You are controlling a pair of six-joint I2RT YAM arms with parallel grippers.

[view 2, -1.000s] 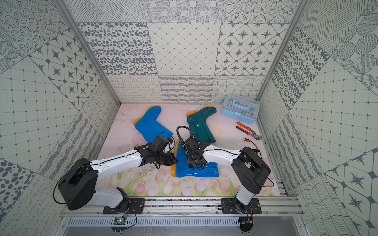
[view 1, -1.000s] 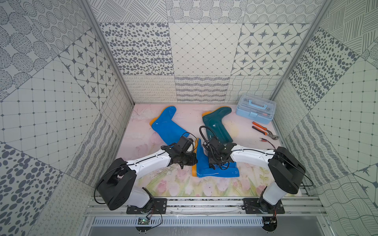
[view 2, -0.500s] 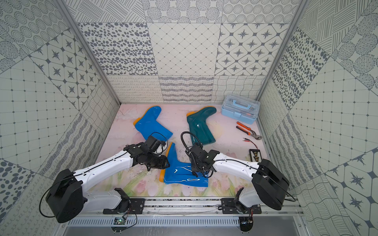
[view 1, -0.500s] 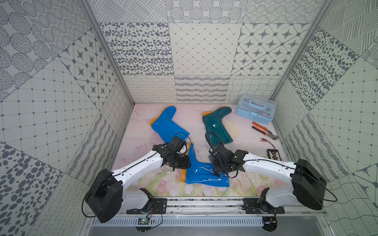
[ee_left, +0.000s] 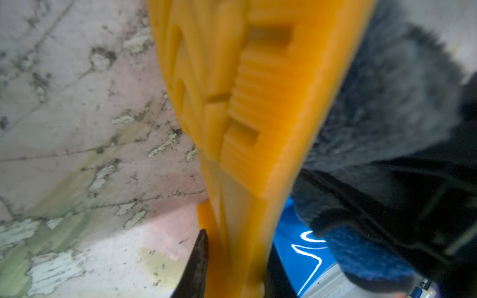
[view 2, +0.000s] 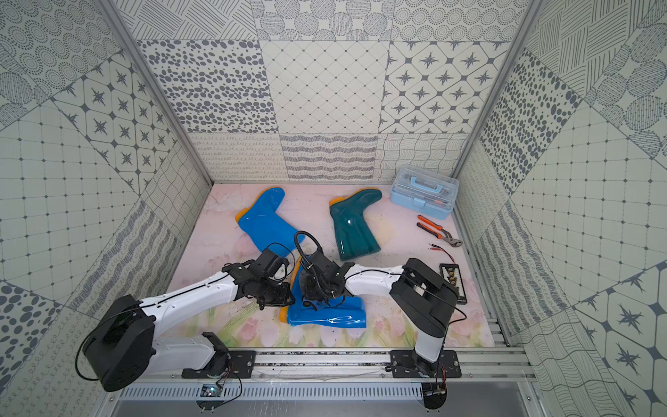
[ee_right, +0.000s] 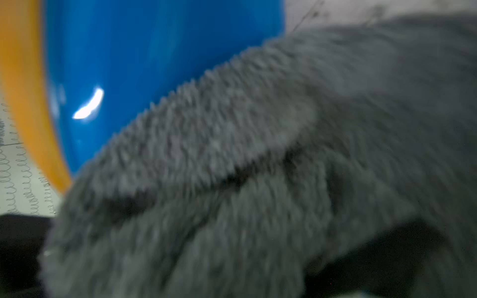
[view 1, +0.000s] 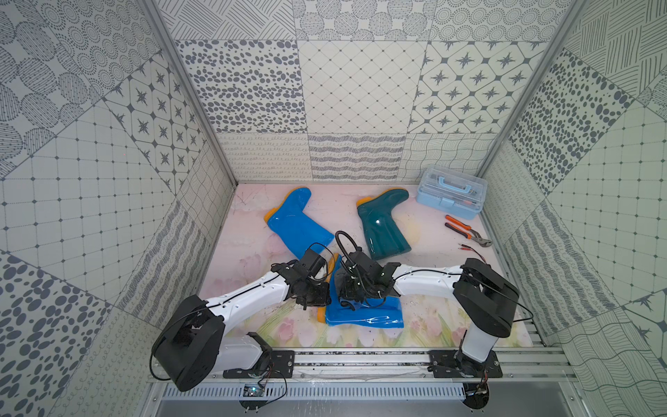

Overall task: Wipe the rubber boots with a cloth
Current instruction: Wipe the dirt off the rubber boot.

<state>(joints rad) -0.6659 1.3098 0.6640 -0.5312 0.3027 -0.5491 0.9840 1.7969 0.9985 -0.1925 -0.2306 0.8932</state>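
Likely slick: clamps glossy blue rubber boot (view 1: 364,315) by stiff orange sole (ee_left: 258,103) with left end effector (view 1: 318,301); pinches soft grey cloth (ee_right: 258,180) in right end effector (view 1: 348,294).

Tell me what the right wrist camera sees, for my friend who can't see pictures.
A fluffy dark grey cloth fills most of this blurry close-up, bunched into soft folds. Behind it is a shiny blue boot with a bright glint of light, edged by its orange sole.
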